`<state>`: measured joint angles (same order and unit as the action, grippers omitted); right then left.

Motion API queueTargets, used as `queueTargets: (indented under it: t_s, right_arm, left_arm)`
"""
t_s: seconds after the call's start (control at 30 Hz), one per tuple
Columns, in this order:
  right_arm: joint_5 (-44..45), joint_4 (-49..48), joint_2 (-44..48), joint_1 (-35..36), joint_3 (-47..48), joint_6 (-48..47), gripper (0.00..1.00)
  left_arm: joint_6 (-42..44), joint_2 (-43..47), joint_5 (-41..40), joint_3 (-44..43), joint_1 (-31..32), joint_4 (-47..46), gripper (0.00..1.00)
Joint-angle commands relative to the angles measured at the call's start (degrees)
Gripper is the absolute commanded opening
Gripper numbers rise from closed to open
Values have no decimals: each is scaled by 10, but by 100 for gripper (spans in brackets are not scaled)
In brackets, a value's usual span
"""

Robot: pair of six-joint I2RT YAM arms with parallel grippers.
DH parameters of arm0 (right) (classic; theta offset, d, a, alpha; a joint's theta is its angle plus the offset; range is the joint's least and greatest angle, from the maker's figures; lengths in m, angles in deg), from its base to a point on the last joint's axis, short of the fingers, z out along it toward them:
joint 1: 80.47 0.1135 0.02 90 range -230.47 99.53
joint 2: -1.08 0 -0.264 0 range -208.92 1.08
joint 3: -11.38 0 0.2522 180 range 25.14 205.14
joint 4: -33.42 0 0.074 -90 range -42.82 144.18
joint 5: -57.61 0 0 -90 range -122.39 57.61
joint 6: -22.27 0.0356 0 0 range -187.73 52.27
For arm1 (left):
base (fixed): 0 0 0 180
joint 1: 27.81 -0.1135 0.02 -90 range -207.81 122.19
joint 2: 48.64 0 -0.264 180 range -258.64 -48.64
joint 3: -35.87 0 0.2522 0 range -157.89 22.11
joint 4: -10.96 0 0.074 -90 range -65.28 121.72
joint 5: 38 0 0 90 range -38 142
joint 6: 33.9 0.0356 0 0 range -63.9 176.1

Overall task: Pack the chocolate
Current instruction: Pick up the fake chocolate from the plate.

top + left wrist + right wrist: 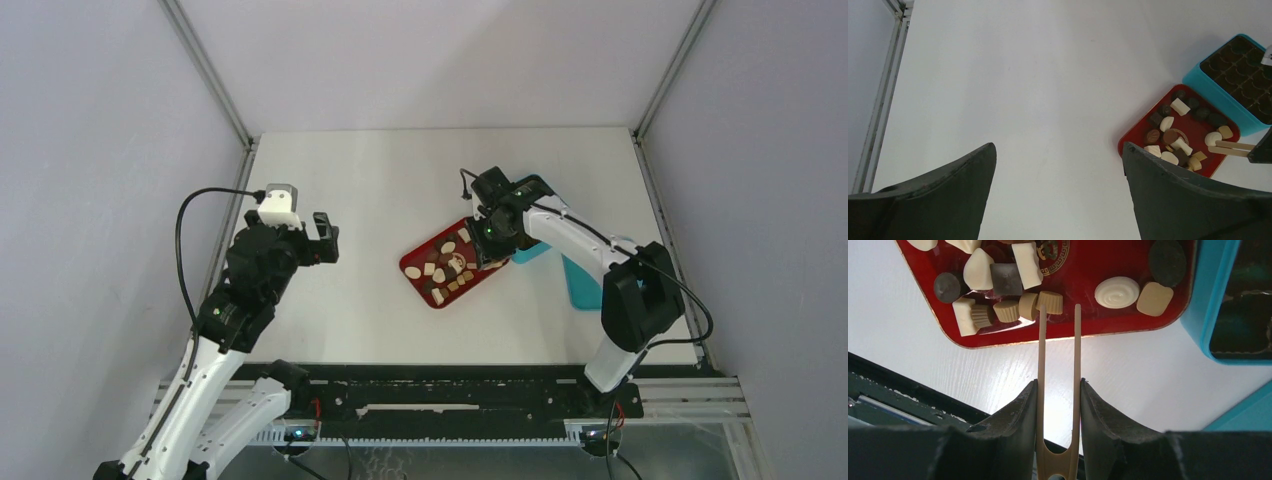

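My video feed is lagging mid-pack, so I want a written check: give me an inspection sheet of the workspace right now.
Surface: white table, no spills seen.
Job's things: chocolate, dark, tan and cream, seen only in the red tray; teal box against the tray, visible cells empty.
Clutter: second teal piece right of the box, possibly its lid.
Grippers: left gripper open over bare table; right gripper shut on wooden tongs, tips over the tray's edge.
Cables: black cable loops beside left arm; another at right arm.
Surroundings: plain walls, metal frame posts; nothing else seen.
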<state>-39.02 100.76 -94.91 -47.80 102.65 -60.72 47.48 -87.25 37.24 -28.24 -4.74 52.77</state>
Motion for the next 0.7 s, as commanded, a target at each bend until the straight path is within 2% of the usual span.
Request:
queueTargets:
  t_s: [0.0,0.67]
  right_arm:
    - [-17,-26,-16,2,1,7,40]
    - [-67,-29,-65,2,-12,0,43]
  left_arm:
    - [-1,1,3,10,-6,-13,100]
    - [0,-3,8,10,-6,-13,100]
